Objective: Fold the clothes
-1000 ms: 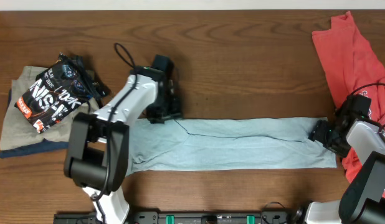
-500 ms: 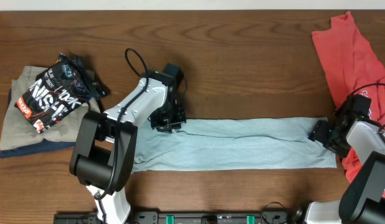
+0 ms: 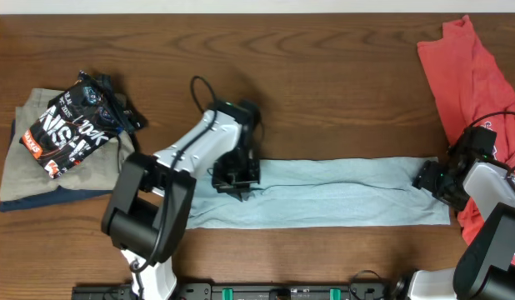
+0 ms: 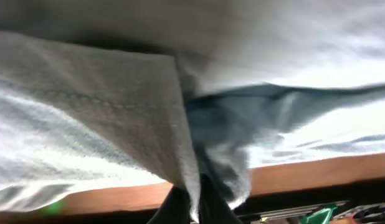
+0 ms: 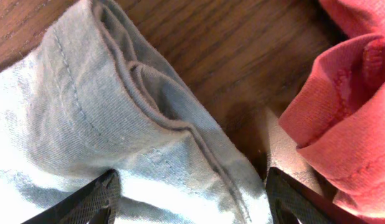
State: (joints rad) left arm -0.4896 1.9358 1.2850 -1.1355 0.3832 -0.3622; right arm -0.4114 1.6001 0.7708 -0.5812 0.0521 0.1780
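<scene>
The T-shirt (image 3: 341,193) lies in a strip toward 6 o'clock. The left gripper (image 3: 239,182) pinches its 9 o'clock end (mid-fold, I judge). The right gripper (image 3: 427,177), fingers wide, straddles the other end. Next: let go of the pinched end.

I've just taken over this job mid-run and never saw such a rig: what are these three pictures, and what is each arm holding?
This is a two-armed robot at a wooden table, each arm ending in a two-finger gripper. The wide picture looks down from above; the other two come from cameras on the wrists. A pale blue T-shirt, folded into a long strip, lies across the table. The left gripper is shut on its left end, the cloth lifted. The right gripper is open over the right end, pinching nothing. A red T-shirt lies at far right; a black printed shirt tops a folded pile at left.
</scene>
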